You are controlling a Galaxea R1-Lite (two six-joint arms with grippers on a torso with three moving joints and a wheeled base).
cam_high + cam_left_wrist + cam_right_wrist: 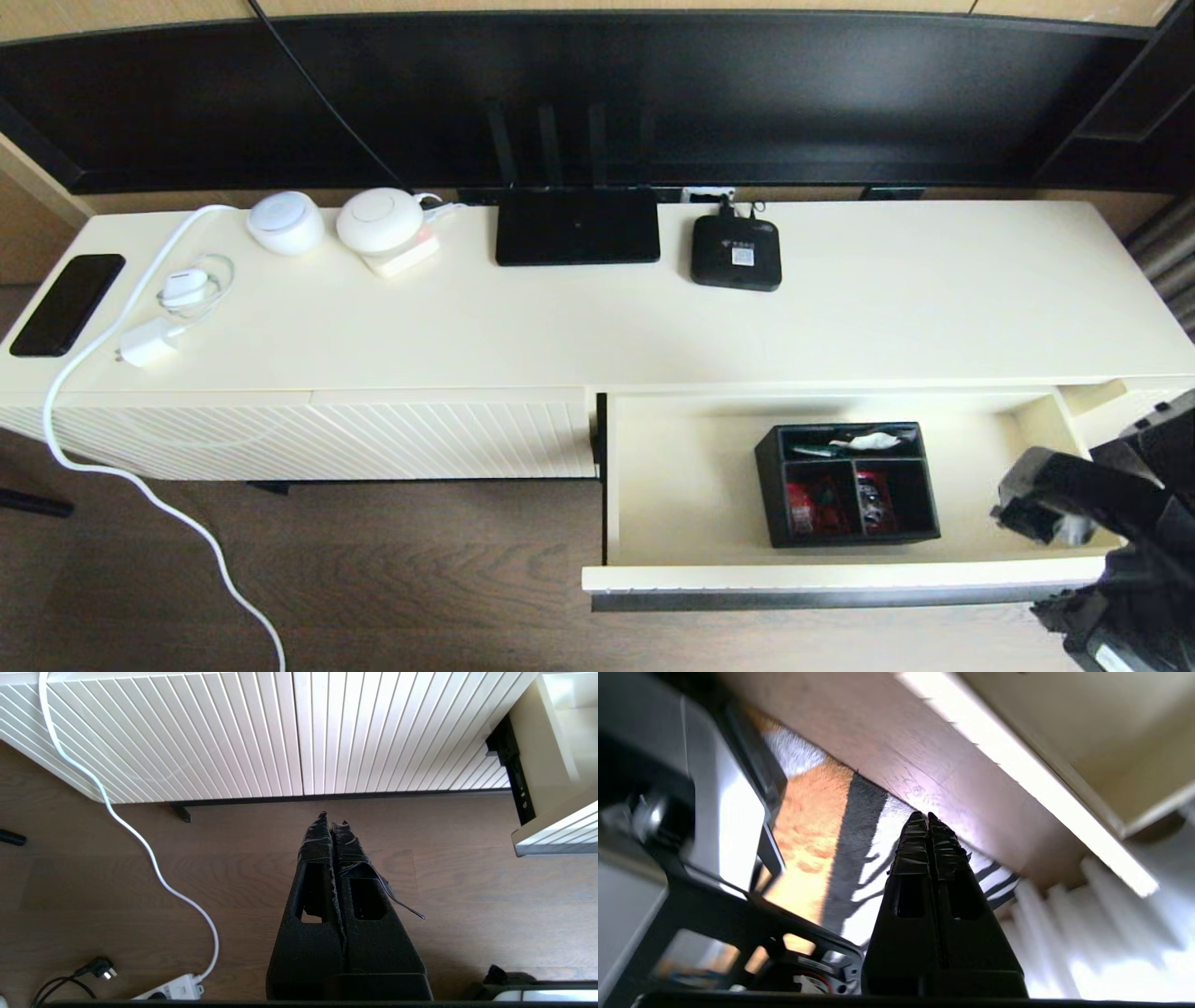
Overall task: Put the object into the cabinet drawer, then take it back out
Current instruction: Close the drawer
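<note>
Drawer (691,485) pulled fully out from the right half of a long cream cabinet (579,327), its plain smooth floor open to view. Inside, toward the right of middle, sits the black box (845,485), a rigid rectangular organiser with one long compartment at the far side and two square ones nearer, holding small red, green and white bits.

The right tool (928,817) has its taped black fingers pressed together on nothing. In the head view the right arm shows at the near right corner of the drawer, blurred, apart from the box. The left tool (332,819), also pressed together and empty, hangs parked over the wooden floor (140,882) in front of the closed, diagonally ribbed cabinet front (233,732).

The box looks placed, so taking it back out is probably what remains. The risk is in the reach: thin, hard box walls give little to pinch, and a grip on one wall could tilt the box and spill its loose contents. The arm could also knock the drawer's right wall or front edge.

On the tabletop far behind lie a flat black router (577,227) and a small black rounded device (736,252).
</note>
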